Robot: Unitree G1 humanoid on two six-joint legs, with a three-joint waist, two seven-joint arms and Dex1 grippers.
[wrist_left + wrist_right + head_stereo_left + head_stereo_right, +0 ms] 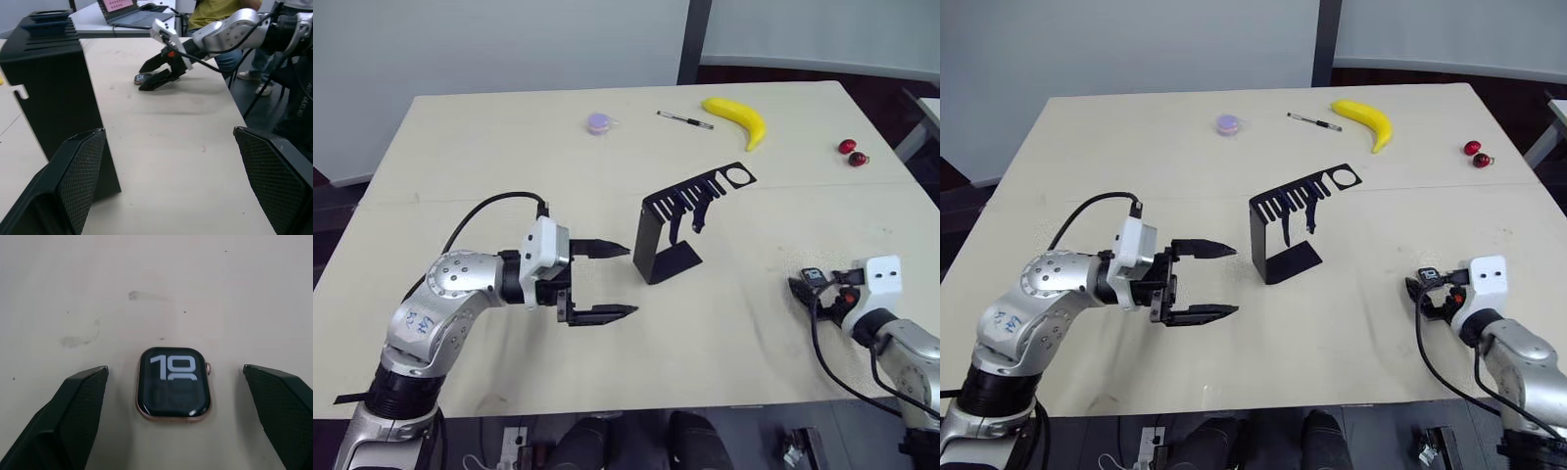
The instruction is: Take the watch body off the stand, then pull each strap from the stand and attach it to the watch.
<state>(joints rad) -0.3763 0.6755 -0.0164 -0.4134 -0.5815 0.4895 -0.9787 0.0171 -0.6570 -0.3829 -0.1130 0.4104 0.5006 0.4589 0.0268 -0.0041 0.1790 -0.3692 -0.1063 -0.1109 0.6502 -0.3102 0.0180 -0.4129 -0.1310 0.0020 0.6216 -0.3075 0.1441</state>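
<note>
Watch body (pixel 173 389) is off the stand, lying flat and screen-up on the tabletop (pixel 509 147) near the right front edge. Right gripper (pixel 176 418) is spread wide with the watch body between its fingers; neither finger (pixel 80 406) touches it.

Stand (pixel 668 220) sits upright mid-tabletop, slotted top pointing toward the far right. Two dark straps (pixel 1299 217) hang from the slots under the top.

Left gripper (pixel 605 282) hovers just left of the stand, fingers wide apart, holding nothing; one finger tip is near the stand's upright wall.

Far side of the tabletop: a banana (pixel 738 119), a pen (pixel 684 119), a small purple round thing (pixel 599 123), and cherries (pixel 853 152) near the right edge, all well apart from the stand.
</note>
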